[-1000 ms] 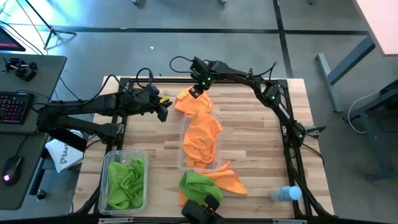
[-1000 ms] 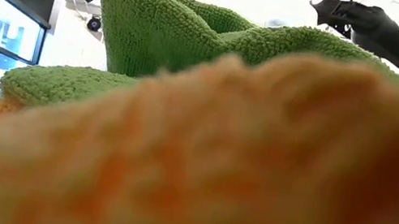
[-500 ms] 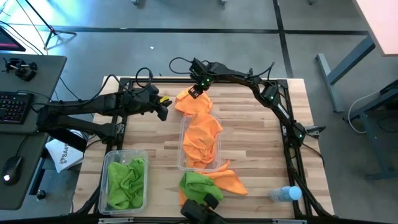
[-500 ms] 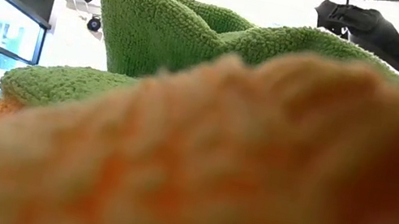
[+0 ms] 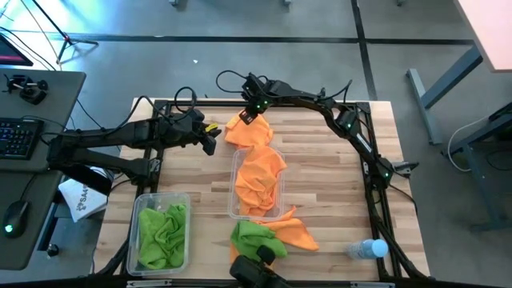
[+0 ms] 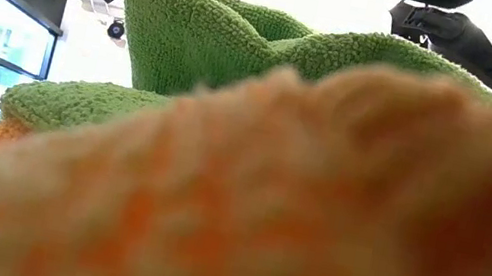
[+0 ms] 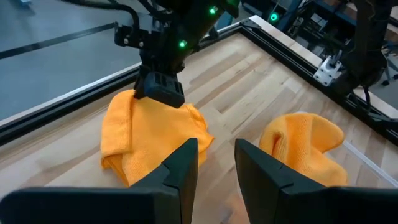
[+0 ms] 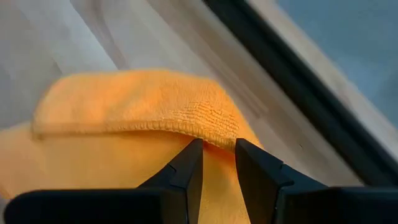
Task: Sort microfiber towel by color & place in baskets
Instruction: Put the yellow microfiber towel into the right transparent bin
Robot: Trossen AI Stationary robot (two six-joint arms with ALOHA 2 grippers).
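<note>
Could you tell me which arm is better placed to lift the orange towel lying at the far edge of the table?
The right: its pincer is already down on the orange towel, fingers straddling a fold. The left pincer hangs beside it, holding nothing.

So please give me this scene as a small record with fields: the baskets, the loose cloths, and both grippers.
left basket: holds green cloths
middle basket: holds orange cloths
loose orange cloth: on the table, at the far edge
near pile: a green and an orange cloth, outside the baskets
right gripper: down on the loose orange cloth, fingers closing on a fold
left gripper: above the table beside that cloth, holding nothing
</note>
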